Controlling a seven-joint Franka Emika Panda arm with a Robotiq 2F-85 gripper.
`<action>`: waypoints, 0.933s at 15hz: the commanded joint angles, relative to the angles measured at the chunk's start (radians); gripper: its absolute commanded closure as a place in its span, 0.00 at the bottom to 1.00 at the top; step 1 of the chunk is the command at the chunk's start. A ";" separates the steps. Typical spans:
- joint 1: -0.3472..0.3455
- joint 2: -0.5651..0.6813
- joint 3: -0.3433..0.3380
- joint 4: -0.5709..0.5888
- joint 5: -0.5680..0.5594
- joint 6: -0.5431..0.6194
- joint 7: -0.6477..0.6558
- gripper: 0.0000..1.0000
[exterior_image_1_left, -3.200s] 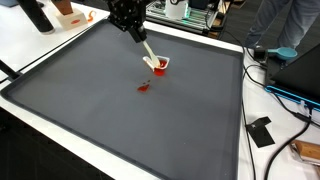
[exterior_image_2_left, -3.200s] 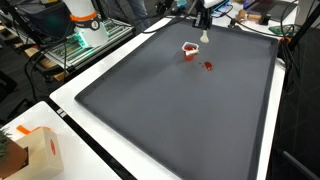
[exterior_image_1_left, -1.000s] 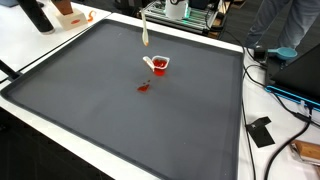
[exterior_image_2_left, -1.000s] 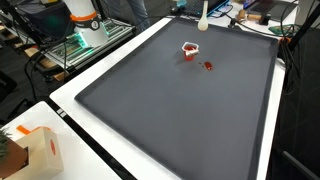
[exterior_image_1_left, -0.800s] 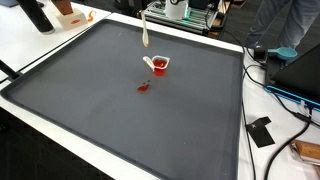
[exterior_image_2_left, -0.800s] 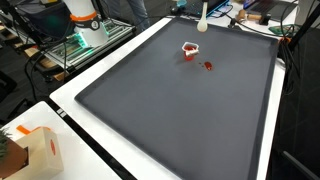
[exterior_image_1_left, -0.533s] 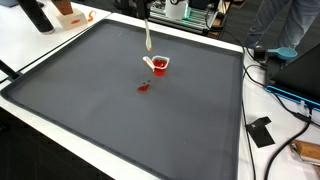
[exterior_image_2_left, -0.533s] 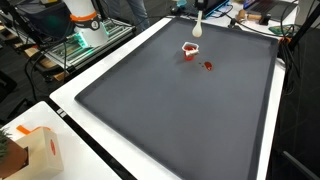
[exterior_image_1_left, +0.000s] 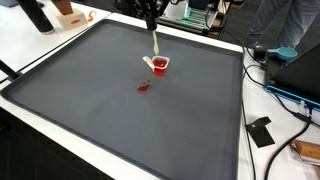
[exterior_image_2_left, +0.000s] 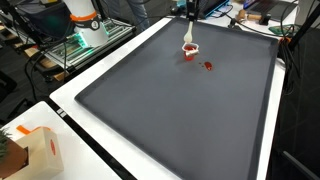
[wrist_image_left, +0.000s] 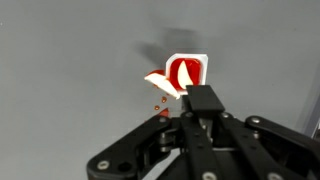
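Mat: big dark-grey flat sheet (exterior_image_1_left: 120, 110), covers most of white tabletop (exterior_image_1_left: 40, 130).
Box: cream-coloured, at near corner, off mat.
Cables: black cable (exterior_image_1_left: 292, 98) & black flat pad (exterior_image_1_left: 261, 131), on tabletop beside mat edge.

I see my black Robotiq gripper (exterior_image_1_left: 151, 18) at the top edge in both exterior views. It points down, and the arm above it is cut off. In the wrist view its fingers (wrist_image_left: 205, 100) are pressed together, clamping a thin white plastic spoon (exterior_image_1_left: 156, 44).
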 joint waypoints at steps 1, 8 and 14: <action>-0.011 0.009 -0.001 -0.036 0.065 0.043 -0.057 0.97; -0.030 0.047 -0.001 -0.060 0.147 0.124 -0.121 0.97; -0.047 0.071 -0.001 -0.069 0.165 0.165 -0.141 0.97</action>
